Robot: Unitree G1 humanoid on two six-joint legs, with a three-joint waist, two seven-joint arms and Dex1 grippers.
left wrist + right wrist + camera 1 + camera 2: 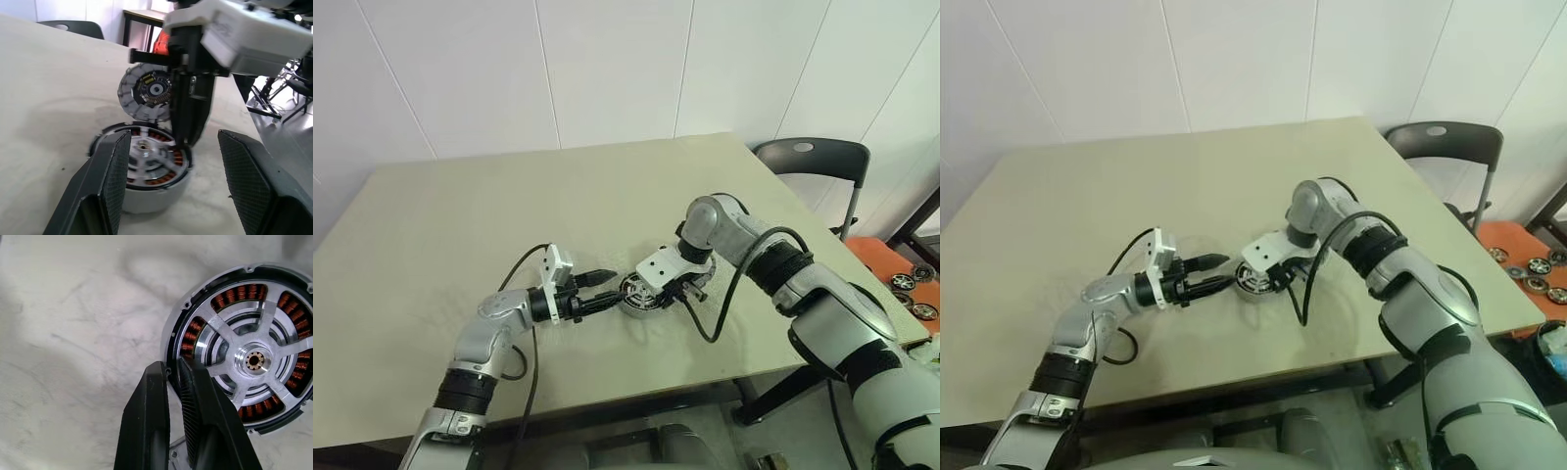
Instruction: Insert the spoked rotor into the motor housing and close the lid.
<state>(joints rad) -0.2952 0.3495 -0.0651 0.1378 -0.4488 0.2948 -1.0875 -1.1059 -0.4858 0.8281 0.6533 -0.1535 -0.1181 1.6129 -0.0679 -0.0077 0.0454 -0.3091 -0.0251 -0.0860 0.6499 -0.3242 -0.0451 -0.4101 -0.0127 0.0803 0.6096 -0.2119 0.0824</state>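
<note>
The left hand (605, 290) reaches in level from the left, its two black fingers (115, 171) spread apart with both tips at the left edge of the motor housing (156, 188), neither pad clearly pressing its wall. The motor housing sits on the beige desk (460, 225), near the front edge and about midway across. The spoked rotor (252, 360) lies inside it, its silver spokes and hub over the ring of copper windings. Just right of the housing, the right hand (175, 382) points steeply down at its rim, fingers closed on it. The lid stands on edge, tilted up just beyond the housing, its ribbed face and dark hub turned toward the left hand. Far right, past the desk, stands a dark chair (813, 162).
</note>
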